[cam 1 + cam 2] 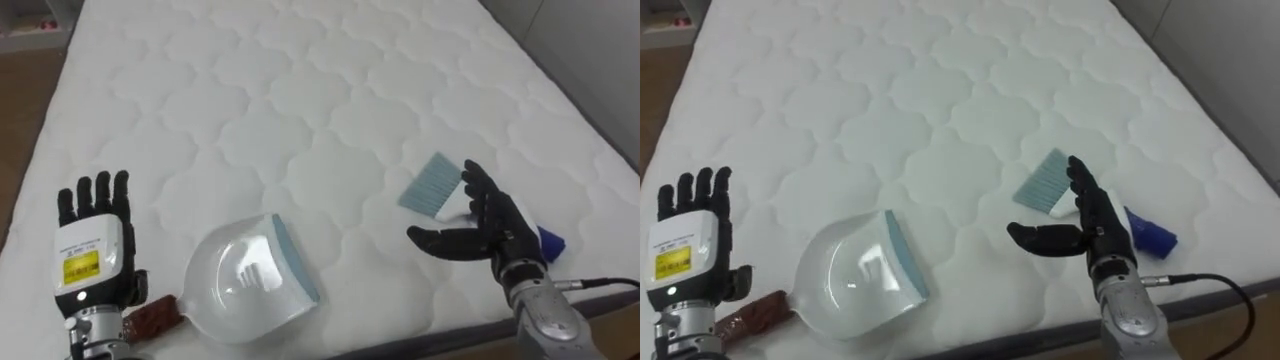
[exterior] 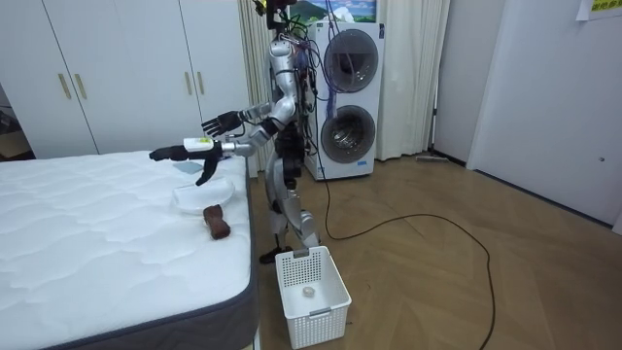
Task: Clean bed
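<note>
**Robot reaching over a white bed with a dustpan and brush on it**

A bed [image 1: 300,80] covers almost the whole eye view. Its bare mattress is white, soft-looking and quilted in a repeating cloud-shaped stitch pattern. In the room view the robot stands at the bed's right side on a wooden floor [image 2: 437,272], both arms stretched out over the mattress. At lower centre of that view, by its feet, sits a white plastic basket [image 2: 326,316] with latticed walls.

At lower centre of the eye view lies a dustpan [image 1: 245,275], a rounded shell of cloudy white plastic with a straight grey-blue lip along its right edge. Its brown handle [image 1: 155,315], dark and rough-looking, points toward the lower left corner.

At centre right lies a brush [image 1: 432,185] with a flat fan of pale blue bristles and a dark blue tip at the other end. The right hand [image 1: 490,225], black-fingered, is above the brush's middle, fingers straight and thumb spread wide; contact cannot be made out.

At lower left the left hand [image 1: 95,250] is held level, fingers straight and apart, empty, just beside the brown handle.
</note>
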{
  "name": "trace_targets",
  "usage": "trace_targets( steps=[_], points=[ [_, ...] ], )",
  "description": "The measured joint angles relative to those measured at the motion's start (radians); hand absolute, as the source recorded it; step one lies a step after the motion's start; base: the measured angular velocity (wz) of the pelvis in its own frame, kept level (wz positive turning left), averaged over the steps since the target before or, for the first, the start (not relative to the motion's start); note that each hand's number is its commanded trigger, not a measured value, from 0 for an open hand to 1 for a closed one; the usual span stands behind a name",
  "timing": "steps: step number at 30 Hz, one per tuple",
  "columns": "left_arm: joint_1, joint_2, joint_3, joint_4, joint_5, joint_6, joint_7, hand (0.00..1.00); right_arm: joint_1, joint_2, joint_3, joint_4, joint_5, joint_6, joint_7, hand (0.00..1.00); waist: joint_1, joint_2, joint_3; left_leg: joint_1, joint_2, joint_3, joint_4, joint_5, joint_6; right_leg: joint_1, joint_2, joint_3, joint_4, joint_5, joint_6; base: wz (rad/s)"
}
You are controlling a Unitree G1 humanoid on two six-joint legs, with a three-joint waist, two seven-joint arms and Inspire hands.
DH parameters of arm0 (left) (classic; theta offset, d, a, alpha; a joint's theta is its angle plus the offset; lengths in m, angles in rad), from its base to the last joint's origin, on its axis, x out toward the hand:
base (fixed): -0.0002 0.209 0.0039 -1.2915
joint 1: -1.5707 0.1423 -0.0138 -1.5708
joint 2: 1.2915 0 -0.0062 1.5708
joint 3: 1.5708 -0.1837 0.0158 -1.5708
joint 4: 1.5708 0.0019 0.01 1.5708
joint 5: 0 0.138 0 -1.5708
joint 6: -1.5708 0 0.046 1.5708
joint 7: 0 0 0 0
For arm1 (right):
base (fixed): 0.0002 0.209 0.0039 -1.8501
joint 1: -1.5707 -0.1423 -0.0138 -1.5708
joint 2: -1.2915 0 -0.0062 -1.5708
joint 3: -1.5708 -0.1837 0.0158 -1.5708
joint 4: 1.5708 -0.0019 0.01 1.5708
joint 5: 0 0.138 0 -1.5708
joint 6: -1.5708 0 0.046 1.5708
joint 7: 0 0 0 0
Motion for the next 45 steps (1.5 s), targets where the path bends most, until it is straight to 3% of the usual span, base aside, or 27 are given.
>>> trace_targets(
  steps=[5, 11, 17, 20, 25, 31, 37, 42, 44, 45],
  points=[
    [0.034, -0.005, 0.030, 0.000, -0.114, -0.020, 0.044, 0.00, 0.026, 0.001, -0.030, 0.003, 0.007, 0.000, -0.036, 0.00, 0.010, 0.002, -0.0003, 0.029, 0.012, -0.008, 0.003, 0.000, 0.000, 0.041, 0.005, -0.002, -0.023, 0.001, -0.002, 0.04],
    [0.106, -0.032, 0.120, 0.014, -0.309, -0.032, 0.070, 0.00, 0.073, 0.001, -0.081, 0.070, 0.017, -0.001, -0.065, 0.00, 0.035, 0.002, -0.0010, 0.037, 0.016, -0.009, 0.002, 0.001, -0.001, 0.050, 0.006, -0.009, -0.023, -0.001, -0.005, 0.02],
    [0.169, -0.038, 0.194, 0.151, -0.524, -0.037, 0.071, 0.00, 0.091, 0.007, -0.155, 0.235, 0.061, -0.002, -0.079, 0.00, 0.032, -0.002, -0.0019, 0.041, 0.016, -0.023, -0.002, -0.005, -0.008, 0.055, 0.007, -0.017, -0.023, -0.002, -0.005, 0.05],
    [0.185, -0.040, 0.248, 0.257, -0.562, -0.038, 0.058, 0.00, 0.105, 0.010, -0.209, 0.372, 0.063, -0.002, -0.084, 0.00, 0.033, -0.011, -0.0095, 0.043, 0.023, -0.024, -0.013, -0.007, -0.011, 0.057, 0.002, -0.045, -0.018, -0.005, -0.010, 0.12],
    [0.210, -0.050, 0.290, 0.426, -0.708, -0.039, -0.035, 0.00, 0.124, 0.013, -0.259, 0.597, 0.071, -0.003, -0.043, 0.00, 0.033, -0.021, -0.0097, 0.047, 0.025, -0.033, -0.012, -0.010, -0.017, 0.059, 0.006, -0.045, -0.012, -0.008, -0.015, 0.00],
    [0.196, -0.062, 0.317, 0.610, -0.746, -0.033, -0.198, 0.00, 0.129, 0.013, -0.273, 0.821, 0.056, -0.002, 0.035, 0.00, 0.037, -0.026, -0.0052, 0.055, 0.021, -0.026, -0.013, -0.011, -0.016, 0.062, 0.005, -0.042, -0.006, -0.009, -0.013, -0.02],
    [0.197, -0.077, 0.313, 0.637, -0.792, 0.000, -0.329, 0.00, 0.124, 0.020, -0.267, 0.943, -0.007, 0.001, 0.100, 0.00, 0.035, -0.031, -0.0007, 0.056, 0.021, -0.020, -0.012, -0.011, -0.016, 0.062, 0.006, -0.044, -0.003, -0.009, -0.014, -0.01],
    [0.183, -0.100, 0.312, 0.638, -0.791, 0.041, -0.410, 0.00, 0.122, 0.033, -0.263, 0.980, -0.091, 0.026, 0.120, 0.00, 0.035, -0.032, 0.0011, 0.056, 0.020, -0.008, -0.013, -0.011, -0.016, 0.057, 0.008, -0.039, -0.004, -0.009, -0.014, -0.06],
    [0.172, -0.108, 0.312, 0.638, -0.792, 0.055, -0.444, 0.00, 0.117, 0.041, -0.263, 0.981, -0.133, 0.040, 0.126, 0.00, 0.035, -0.031, 0.0009, 0.056, 0.024, 0.007, -0.012, -0.012, -0.014, 0.057, 0.007, -0.050, -0.003, -0.008, -0.015, -0.08],
    [0.171, -0.111, 0.308, 0.639, -0.791, 0.060, -0.467, 0.00, 0.114, 0.046, -0.263, 0.985, -0.168, 0.042, 0.130, 0.00, 0.034, -0.029, 0.0006, 0.056, 0.027, 0.010, -0.012, -0.014, -0.014, 0.057, 0.002, -0.076, -0.002, -0.009, -0.016, 0.00]
  ],
)
